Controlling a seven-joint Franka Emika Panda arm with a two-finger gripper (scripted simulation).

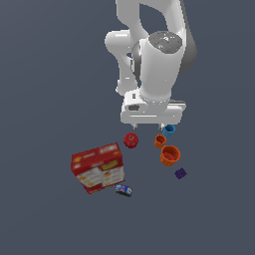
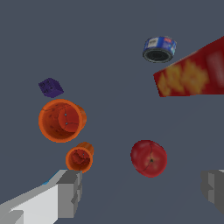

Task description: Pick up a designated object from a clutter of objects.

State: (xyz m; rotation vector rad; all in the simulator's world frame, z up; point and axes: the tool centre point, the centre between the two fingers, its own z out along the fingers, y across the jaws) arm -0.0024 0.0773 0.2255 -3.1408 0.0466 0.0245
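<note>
Tool hangs wide open above the clutter, near the small orange cup.

The white arm reaches down from the top of the exterior view, wrist vertical, claw pointing straight down above the tabletop. Its two grey fingers stand wide apart, nothing between them.

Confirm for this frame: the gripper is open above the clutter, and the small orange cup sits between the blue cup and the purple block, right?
Not quite: the small orange cup sits between the blue cup and the larger orange cup, per the exterior view. The gripper is open.
</note>
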